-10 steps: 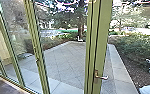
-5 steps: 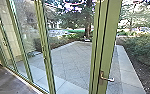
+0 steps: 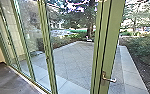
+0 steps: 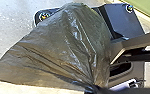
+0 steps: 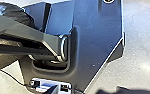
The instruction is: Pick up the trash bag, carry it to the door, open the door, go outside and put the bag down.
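Trash bag (image 4: 63,47) looks to be hanging below the left gripper (image 4: 91,88), so that arm's the nearer one, with its long axis running down from the bunched neck, beside the base plate (image 4: 124,21). I'd say that gripper's clamped on the neck; the right gripper's at the base plate, not on the bag. Bag's dark, shiny, creased plastic, flaring wide. Ahead there's the green-framed door (image 3: 112,45) and its lever handle (image 3: 109,80).
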